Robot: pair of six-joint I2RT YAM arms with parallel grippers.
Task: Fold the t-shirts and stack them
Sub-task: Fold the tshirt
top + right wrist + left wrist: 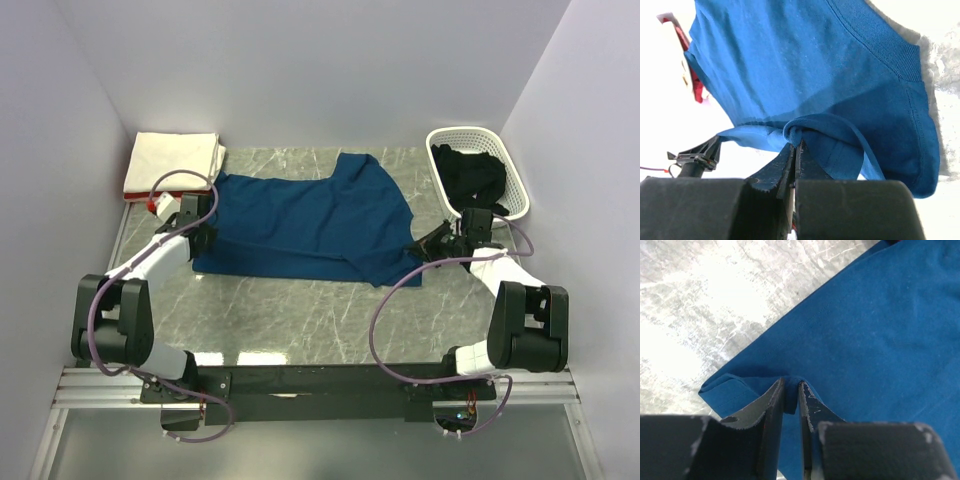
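- Four t-shirts are in view (one spread out, two folded, one in a basket).
- The blue t-shirt [300, 225] lies open in the middle of the worktop [300, 320], with its collar towards 3 o'clock.
- Two folded shirts are stacked at 10 o'clock, the cream t-shirt [175, 157] on top of the red t-shirt [140, 196].
- One black t-shirt [470, 175] sits bunched in the single white basket [521, 190] at 2 o'clock.
- There are two end effectors, and both are on the blue t-shirt.
- The left end effector [203, 233] is at the blue t-shirt's 9 o'clock edge, its jaws narrow with a small pinch of hem between them.
- The right end effector [432, 243] is at the blue t-shirt's 4 o'clock corner, its jaws clamped on a rolled fold of cloth.
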